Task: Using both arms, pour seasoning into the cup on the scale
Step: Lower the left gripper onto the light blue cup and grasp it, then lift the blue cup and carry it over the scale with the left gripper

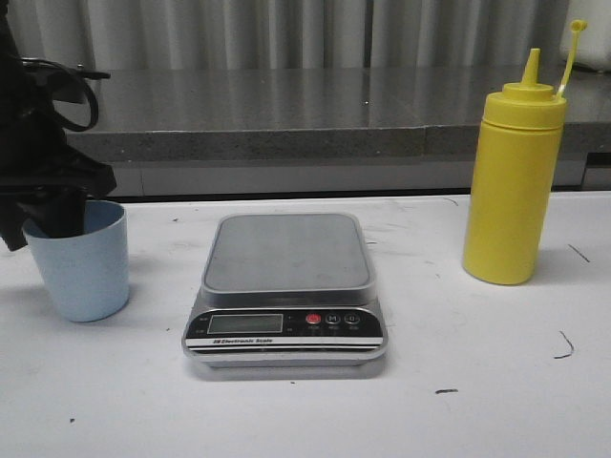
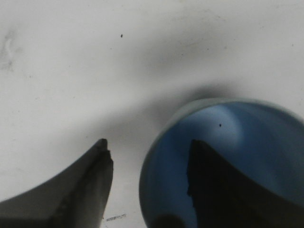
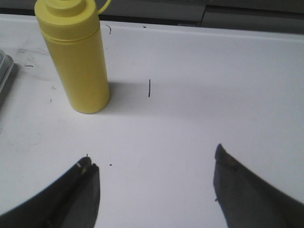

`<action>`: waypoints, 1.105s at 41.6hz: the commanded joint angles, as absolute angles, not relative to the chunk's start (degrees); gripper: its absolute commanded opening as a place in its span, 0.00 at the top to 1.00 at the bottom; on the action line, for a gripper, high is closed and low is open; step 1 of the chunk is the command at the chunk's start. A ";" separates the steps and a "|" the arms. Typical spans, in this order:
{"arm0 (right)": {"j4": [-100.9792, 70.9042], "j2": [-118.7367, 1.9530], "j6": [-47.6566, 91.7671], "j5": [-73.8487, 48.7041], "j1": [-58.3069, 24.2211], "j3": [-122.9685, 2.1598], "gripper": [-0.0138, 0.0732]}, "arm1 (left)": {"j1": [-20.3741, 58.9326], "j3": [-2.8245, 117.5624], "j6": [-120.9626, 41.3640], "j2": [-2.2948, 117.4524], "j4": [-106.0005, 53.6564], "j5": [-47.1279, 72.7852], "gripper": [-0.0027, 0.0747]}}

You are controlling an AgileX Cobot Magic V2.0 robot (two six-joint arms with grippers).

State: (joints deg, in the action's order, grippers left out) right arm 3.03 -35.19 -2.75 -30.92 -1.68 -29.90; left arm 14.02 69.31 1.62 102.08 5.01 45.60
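My left claw (image 2: pixel 147 171) is half open, one finger hidden inside the cup (image 1: pixel 78 262); my right claw (image 3: pixel 154 187) is wide, holding nothing.

A: What's blocking you on the left?

B: Your left gripper (image 1: pixel 59 212) straddles the cup (image 1: pixel 81 262) wall, one finger (image 2: pixel 218 190) inside, one outside. The cup stands left of the scale (image 1: pixel 286 286) with a bare strip of table (image 1: pixel 305 420) between them.

A: And the right side?

B: The seasoning (image 1: pixel 513 181) stands upright, right of the scale, apart from it. Your right gripper (image 3: pixel 152 185) has its fingers spread over bare table, bottle far-left of them, nothing between. The scale platform is bare; you can pass above it. A grey ledge (image 1: pixel 286 114) runs along the far edge.
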 commanded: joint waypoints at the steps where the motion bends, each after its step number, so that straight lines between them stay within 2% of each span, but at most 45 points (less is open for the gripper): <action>1: 3.46 -35.52 -2.39 -27.29 -1.35 -31.79 0.23 | 14.31 71.58 1.87 99.53 4.89 43.81 0.70; 13: 3.46 -35.52 -2.39 -27.29 -1.35 -31.79 0.23 | 14.31 71.93 1.87 99.53 4.89 45.40 0.99; 24: 3.46 -35.52 -2.39 -27.33 -1.35 -31.79 0.23 | 15.06 77.20 1.87 98.17 5.00 53.63 0.99; 36: 3.46 -35.52 -2.39 -27.33 -1.35 -31.79 0.23 | 22.05 89.72 1.87 95.95 4.88 58.67 0.99; 46: 3.46 -35.52 -2.39 -27.28 -1.35 -31.79 0.23 | 27.61 96.95 3.92 100.43 3.97 57.98 0.99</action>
State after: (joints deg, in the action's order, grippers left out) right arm 3.03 -35.19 -2.75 -30.92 -1.68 -29.90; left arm 26.15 93.26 2.81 100.87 4.59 59.75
